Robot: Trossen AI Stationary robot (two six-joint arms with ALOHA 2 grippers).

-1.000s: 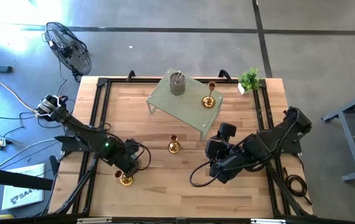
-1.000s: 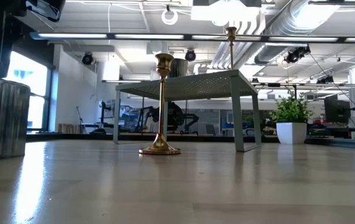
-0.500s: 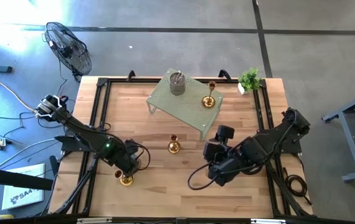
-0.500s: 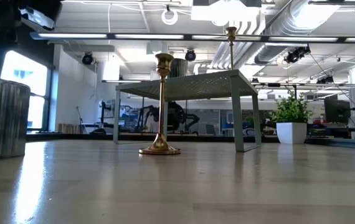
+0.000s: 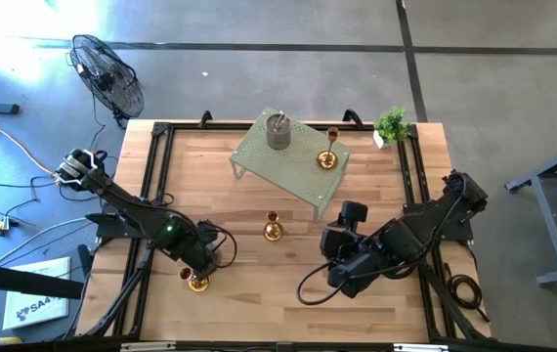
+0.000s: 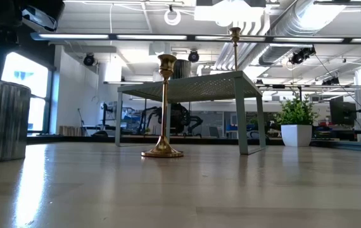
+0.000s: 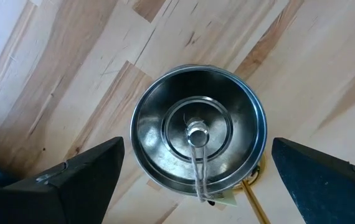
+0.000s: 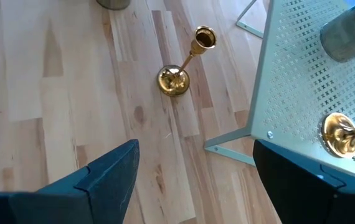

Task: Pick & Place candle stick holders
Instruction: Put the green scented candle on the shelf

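Directly below the left gripper, fingers apart, a grey cup holder stands on the table; descend centred, straddling its rim; right gripper hovers open near the gold holder beside the rack.

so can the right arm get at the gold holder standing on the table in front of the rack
Probably yes. The right gripper is open above bare table, and the gold holder stands alone, clear of the rack. The left gripper is busy over a grey cup.
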